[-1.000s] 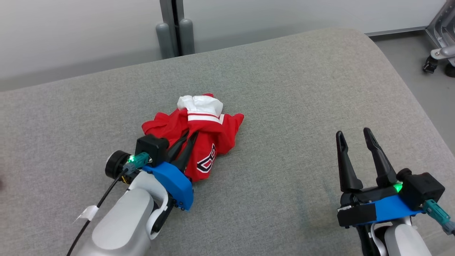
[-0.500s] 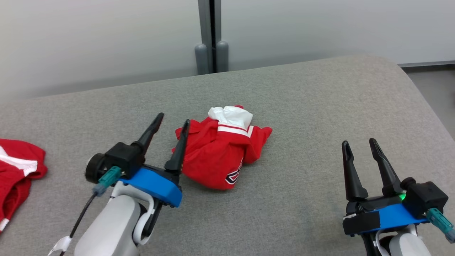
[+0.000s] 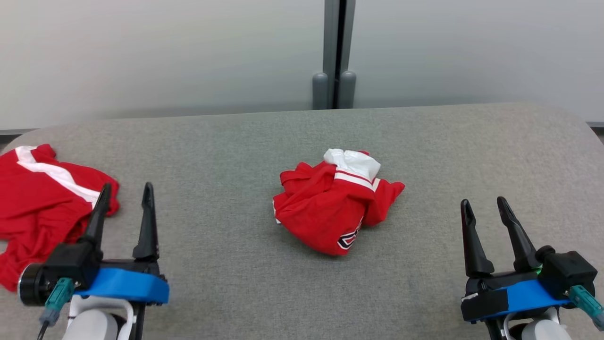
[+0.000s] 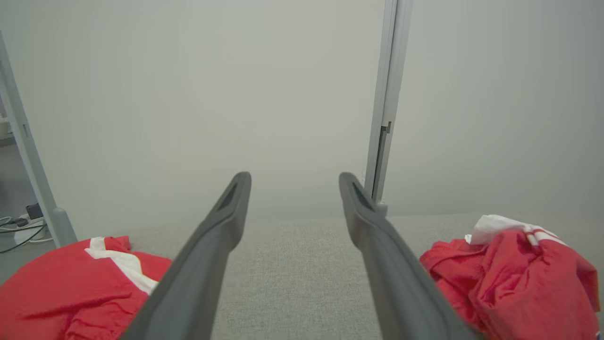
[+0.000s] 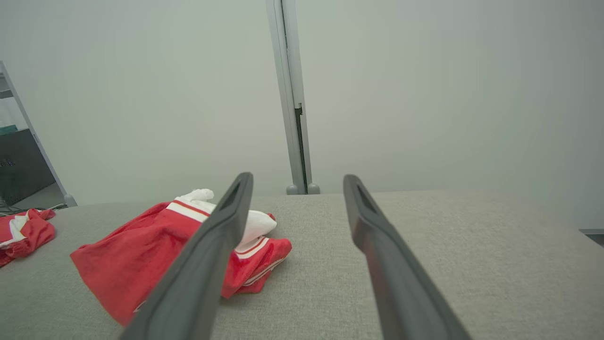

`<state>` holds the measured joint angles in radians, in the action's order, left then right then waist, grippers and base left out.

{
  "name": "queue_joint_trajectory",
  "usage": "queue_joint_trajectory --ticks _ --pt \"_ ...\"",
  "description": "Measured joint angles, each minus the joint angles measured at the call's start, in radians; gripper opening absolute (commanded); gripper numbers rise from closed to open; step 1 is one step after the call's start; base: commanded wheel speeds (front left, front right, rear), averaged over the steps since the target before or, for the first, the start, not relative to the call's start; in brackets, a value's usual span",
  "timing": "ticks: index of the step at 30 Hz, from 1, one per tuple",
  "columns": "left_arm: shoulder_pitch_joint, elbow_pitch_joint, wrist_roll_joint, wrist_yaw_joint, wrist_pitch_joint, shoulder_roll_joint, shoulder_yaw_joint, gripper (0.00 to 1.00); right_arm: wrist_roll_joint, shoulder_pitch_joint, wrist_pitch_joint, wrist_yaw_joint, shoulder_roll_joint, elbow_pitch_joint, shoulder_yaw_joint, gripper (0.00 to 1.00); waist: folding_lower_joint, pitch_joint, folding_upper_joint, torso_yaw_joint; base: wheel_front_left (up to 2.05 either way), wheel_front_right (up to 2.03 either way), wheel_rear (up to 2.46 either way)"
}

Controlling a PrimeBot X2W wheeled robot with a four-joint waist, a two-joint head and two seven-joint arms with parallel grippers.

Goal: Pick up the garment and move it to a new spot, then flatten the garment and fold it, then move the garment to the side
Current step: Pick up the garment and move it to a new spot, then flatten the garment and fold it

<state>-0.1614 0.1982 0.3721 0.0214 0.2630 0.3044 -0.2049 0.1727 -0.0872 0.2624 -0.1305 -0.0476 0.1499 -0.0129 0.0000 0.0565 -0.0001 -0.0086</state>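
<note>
"Currently, where is the garment [image 3: 337, 208] located?" the inspector asks.

"It lies crumpled at the centre of the grey padded surface [image 3: 236, 156]," the technician answers, "between the two grippers and well apart from both. In the left wrist view it sits to the right of the fingers [image 4: 514, 274]; in the right wrist view it sits to the left [image 5: 151, 250]."

"Orientation?"

"The bundle's widest span runs left to right across the surface, with the right end slightly farther from the robot. A pointed red flap projects toward the robot's right. The white section faces the far wall, and the printed patch faces the near edge. Because the fabric is bunched, the long axis is only loosely defined."

"End effector state?"

"The left gripper [image 3: 127, 186] is released, jaws spread, holding nothing, just beside a second red garment [image 3: 42, 189] at the left edge. The right gripper [image 3: 483, 201] is likewise spread and empty. Both point toward the wall."
</note>
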Motion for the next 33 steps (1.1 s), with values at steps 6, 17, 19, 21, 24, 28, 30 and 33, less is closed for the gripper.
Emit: queue_joint_trajectory --ticks 6,17,19,21,24,28,30,33 --pt "0.076 0.008 -0.048 -0.010 0.000 -0.016 0.035 1.00 -0.006 0.013 0.000 0.000 0.000 0.027 -0.004 1.00 0.0000 -0.021 -0.0001 0.015 0.00 0.00 0.00" --pt "0.101 0.066 -0.092 -0.050 0.000 -0.065 0.070 1.00 -0.017 0.031 0.000 0.000 0.000 0.091 -0.011 1.00 0.0000 -0.038 0.0001 0.011 0.00 0.00 0.00" --pt "0.101 0.075 -0.099 -0.057 0.000 -0.070 0.077 1.00 -0.020 0.031 0.000 0.000 0.000 0.098 -0.011 1.00 0.0000 -0.039 0.0001 0.009 0.00 0.00 0.00" --pt "0.101 0.080 -0.101 -0.059 0.000 -0.074 0.086 1.00 -0.021 0.031 0.000 0.000 0.000 0.104 -0.011 1.00 0.0000 -0.041 0.0001 0.007 0.00 0.00 0.00" --pt "0.100 0.087 -0.110 -0.066 0.000 -0.077 0.095 1.00 -0.021 0.031 0.000 0.000 0.000 0.113 -0.011 1.00 0.0001 -0.043 0.0001 0.005 0.00 0.00 0.00" --pt "0.100 0.091 -0.119 -0.072 0.000 -0.085 0.103 1.00 -0.022 0.031 0.000 0.000 0.000 0.120 -0.011 1.00 0.0000 -0.047 0.0001 0.005 0.00 0.00 0.00" --pt "0.100 0.092 -0.121 -0.075 0.000 -0.088 0.107 1.00 -0.022 0.031 0.000 0.000 0.000 0.123 -0.011 1.00 0.0000 -0.048 0.0001 0.005 0.00 0.00 0.00" --pt "0.101 0.094 -0.128 -0.077 0.000 -0.092 0.114 1.00 -0.023 0.031 0.000 0.000 0.000 0.127 -0.010 1.00 0.0001 -0.049 0.0001 0.006 0.00 0.00 0.00"
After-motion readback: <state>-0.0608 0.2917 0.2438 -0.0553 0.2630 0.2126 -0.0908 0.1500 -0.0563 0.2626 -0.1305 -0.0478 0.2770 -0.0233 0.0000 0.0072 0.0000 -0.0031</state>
